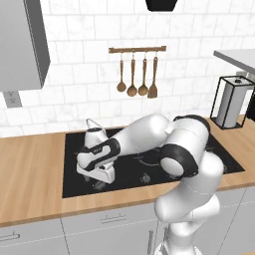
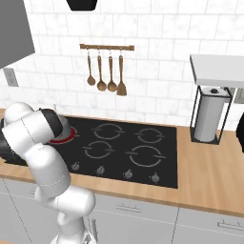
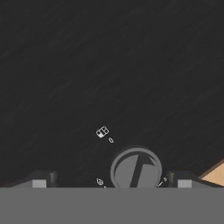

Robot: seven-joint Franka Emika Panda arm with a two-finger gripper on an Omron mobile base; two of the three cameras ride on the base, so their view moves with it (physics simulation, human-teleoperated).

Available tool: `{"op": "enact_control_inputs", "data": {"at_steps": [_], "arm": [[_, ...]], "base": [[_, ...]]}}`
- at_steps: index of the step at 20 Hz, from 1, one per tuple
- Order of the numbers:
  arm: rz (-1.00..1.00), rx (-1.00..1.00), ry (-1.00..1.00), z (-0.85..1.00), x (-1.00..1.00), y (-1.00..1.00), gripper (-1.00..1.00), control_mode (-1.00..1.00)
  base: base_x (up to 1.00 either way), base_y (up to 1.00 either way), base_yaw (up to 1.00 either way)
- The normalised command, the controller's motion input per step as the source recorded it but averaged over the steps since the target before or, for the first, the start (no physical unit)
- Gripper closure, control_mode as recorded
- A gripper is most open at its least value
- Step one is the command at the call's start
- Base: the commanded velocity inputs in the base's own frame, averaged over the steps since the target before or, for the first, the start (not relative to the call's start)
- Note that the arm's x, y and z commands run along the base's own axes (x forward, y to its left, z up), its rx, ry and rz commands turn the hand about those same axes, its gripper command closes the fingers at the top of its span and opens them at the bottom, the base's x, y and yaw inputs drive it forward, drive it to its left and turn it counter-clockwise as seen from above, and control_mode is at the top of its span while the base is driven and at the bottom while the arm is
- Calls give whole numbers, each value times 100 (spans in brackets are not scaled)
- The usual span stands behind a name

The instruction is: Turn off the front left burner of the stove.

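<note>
The stove is a black glass cooktop set in the wooden counter. Its front left burner glows red, and my arm covers most of it. A row of round dark knobs runs along the stove's front edge. My gripper hangs low over the front left corner of the glass, pointing down. In the hand view the gripper is open. One round knob with a pointer mark lies between the fingertips, nearer the right one. I see no contact with the knob.
A grey kettle stands on the stove just behind my hand. A paper towel holder stands on the counter at the right. Utensils hang on the wall rail. The wooden counter lies close to the knob.
</note>
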Motion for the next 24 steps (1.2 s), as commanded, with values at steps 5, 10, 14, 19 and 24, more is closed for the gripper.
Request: {"op": "enact_control_inputs", "data": {"at_steps": [5, 10, 14, 19, 24], "arm": [[0, -1, 1, -20, -1, 0, -100, -100], [0, -3, 0, -13, 2, -1, -100, -100], [0, -1, 0, -28, -16, -22, -100, -100], [0, 0, -2, 0, -2, -8, -100, -100], [0, 5, -7, 20, -15, -19, -100, -100]], "base": [[0, 0, 0], [0, 0, 0], [0, 0, 0], [0, 0, 0], [0, 0, 0]]}}
